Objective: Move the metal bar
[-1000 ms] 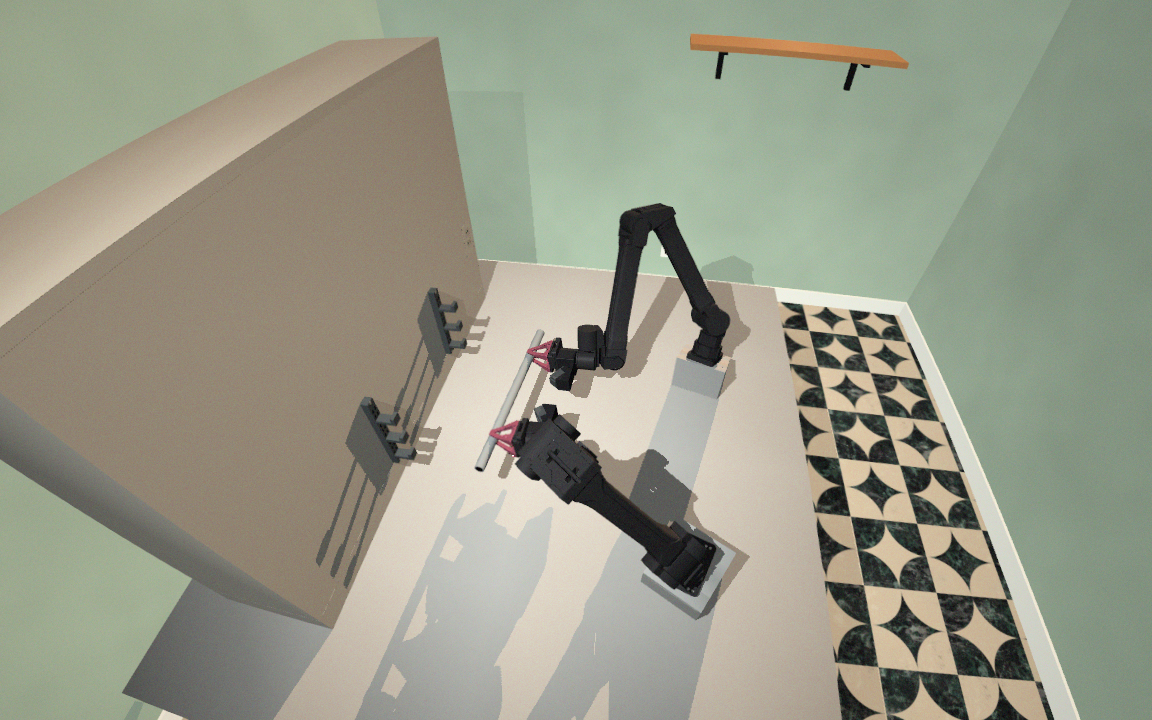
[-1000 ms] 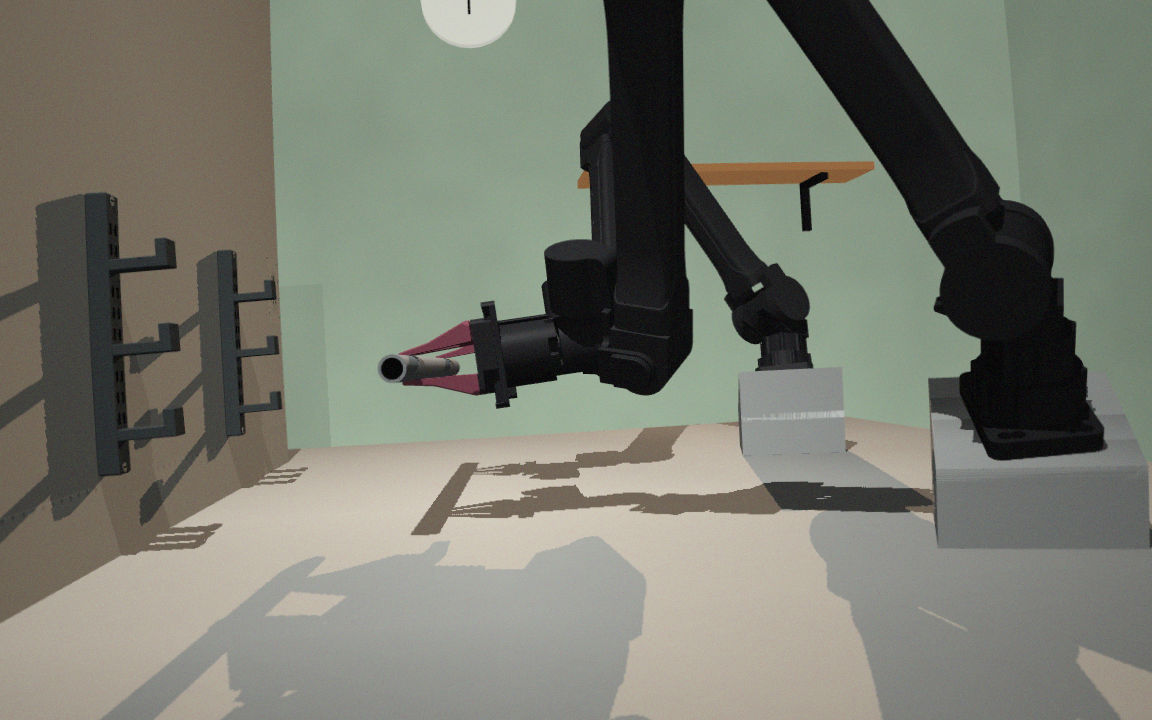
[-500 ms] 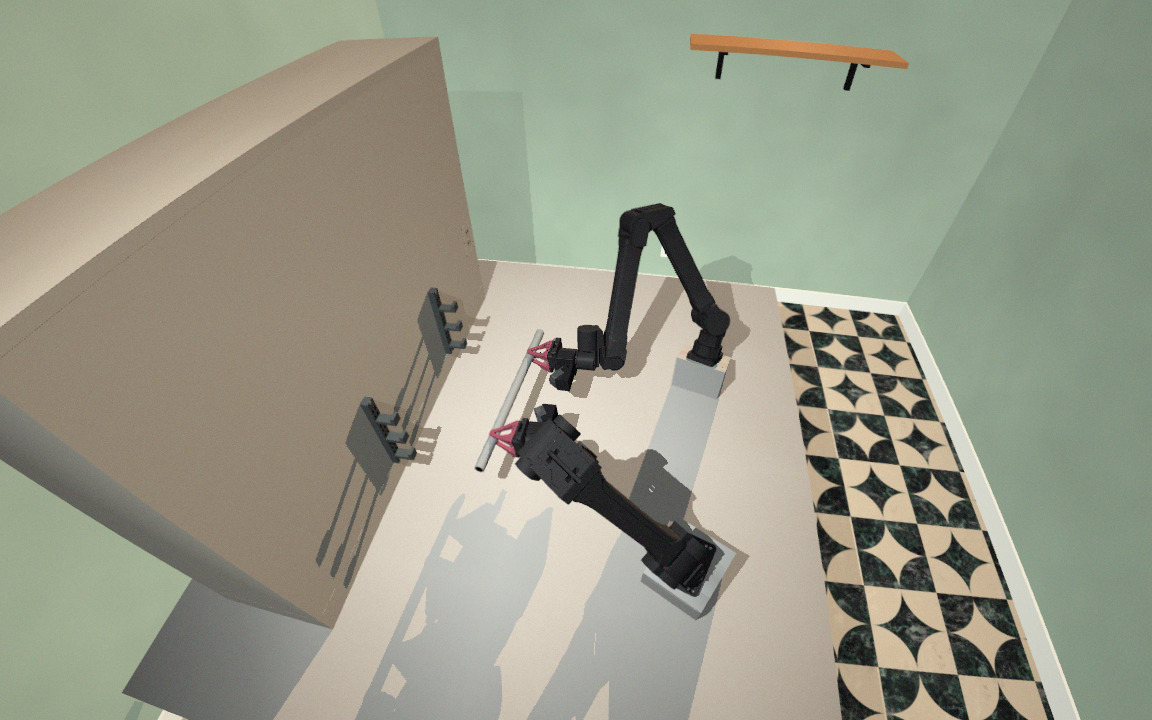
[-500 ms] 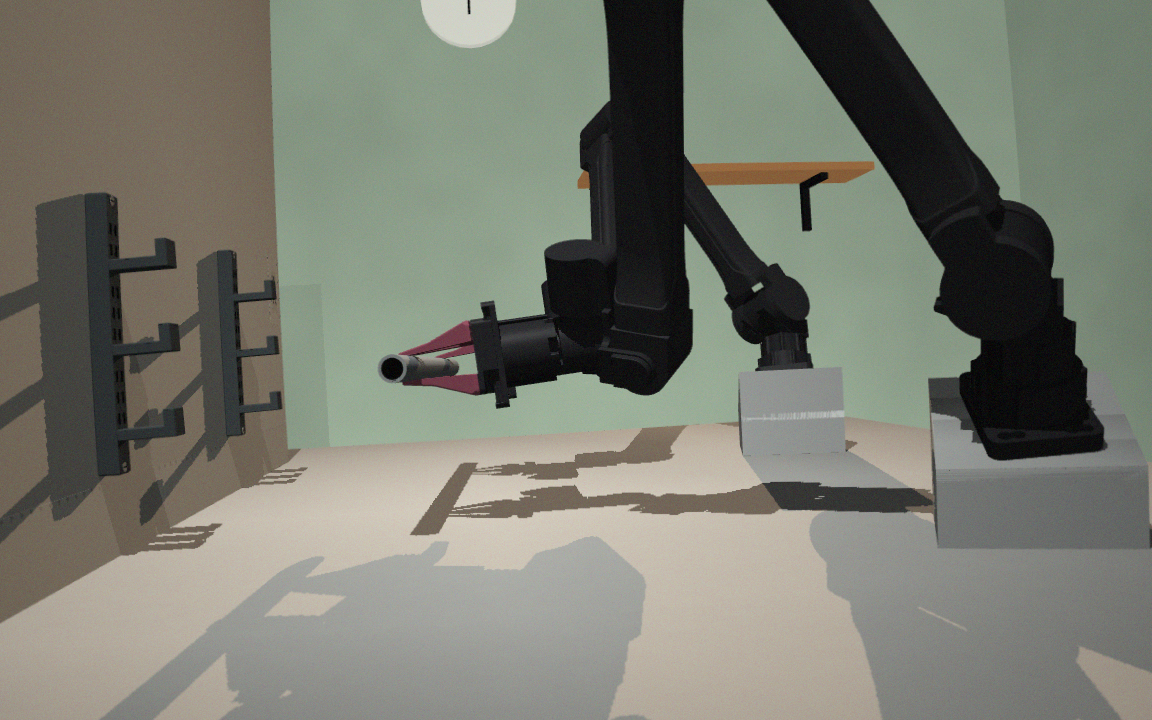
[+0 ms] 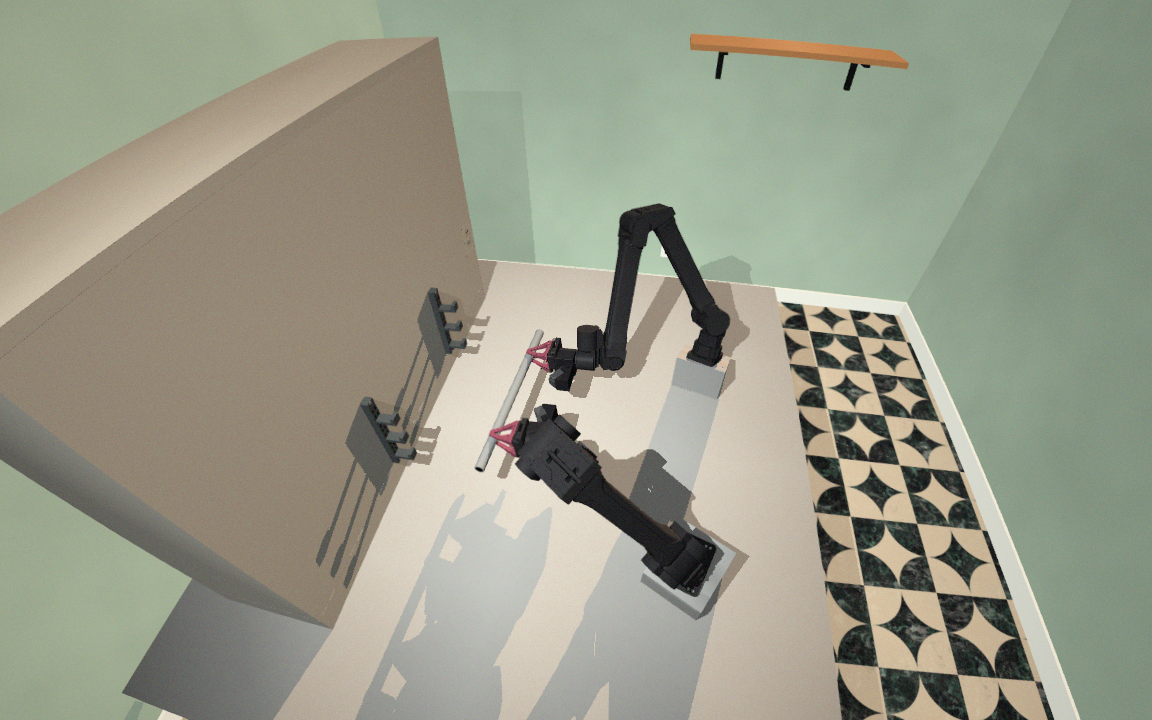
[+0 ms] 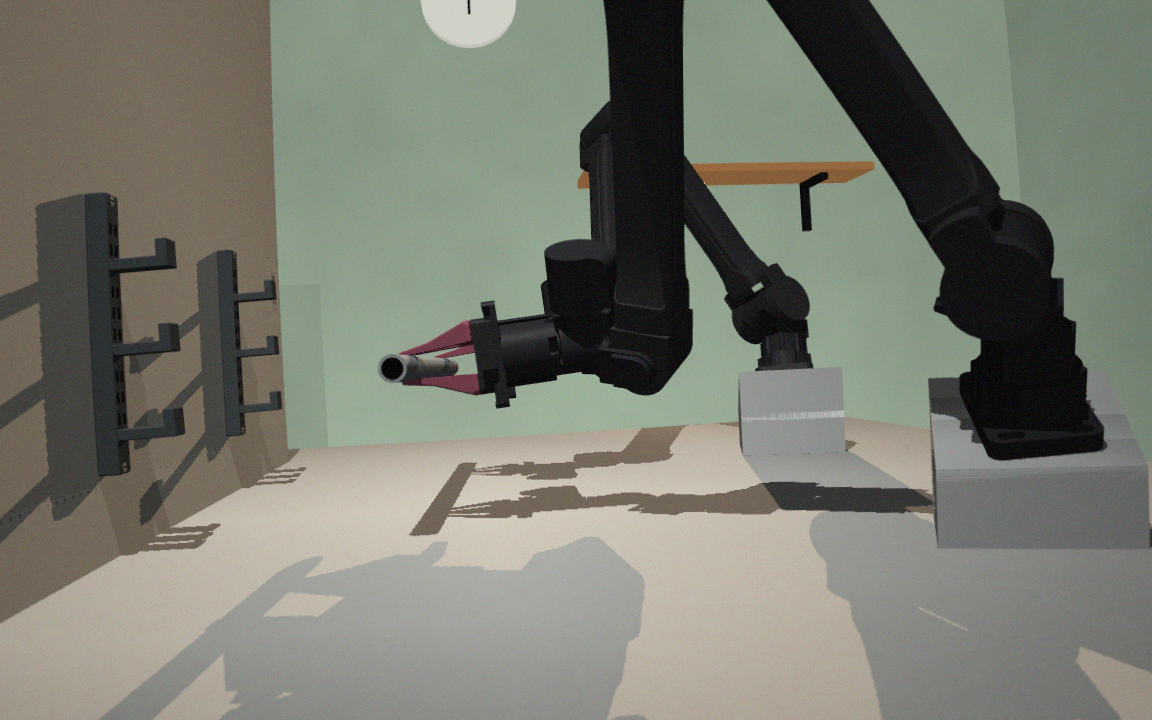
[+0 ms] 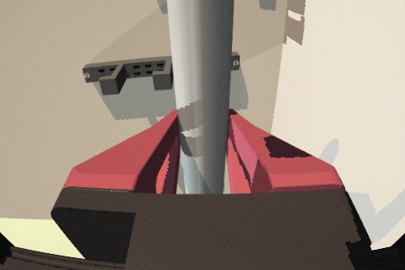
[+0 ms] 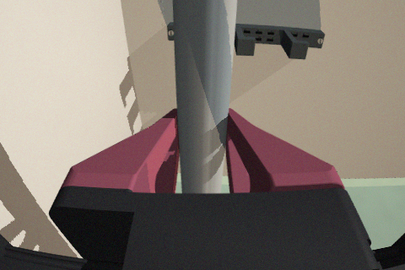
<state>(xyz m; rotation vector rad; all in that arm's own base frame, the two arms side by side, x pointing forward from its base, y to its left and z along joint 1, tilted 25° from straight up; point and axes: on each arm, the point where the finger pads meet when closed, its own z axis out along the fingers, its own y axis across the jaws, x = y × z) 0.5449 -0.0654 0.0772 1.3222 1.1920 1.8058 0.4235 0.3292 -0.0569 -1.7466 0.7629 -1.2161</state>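
Observation:
The grey metal bar (image 5: 513,394) (image 6: 426,367) (image 7: 200,29) (image 8: 202,72) hangs level in the air, clear of the rack. My left gripper (image 5: 495,437) (image 6: 407,368) (image 7: 202,118) is shut on it near its near end. My right gripper (image 5: 530,354) (image 8: 202,118) is shut on it near its far end and mostly hidden in the exterior view. The wall rack has a near plate (image 5: 370,445) (image 6: 98,358) and a far plate (image 5: 438,324) (image 6: 224,358), each with three hooked arms, all empty. The near top arm (image 6: 140,265) and far top arm (image 6: 253,296) are higher than the bar.
The tan wall panel (image 5: 294,223) (image 6: 186,107) stands behind the rack. The pale floor (image 5: 437,537) (image 6: 696,608) is below the bar, with shadows on it. An orange shelf (image 5: 795,49) (image 6: 777,171) is on the green wall, well away from the bar.

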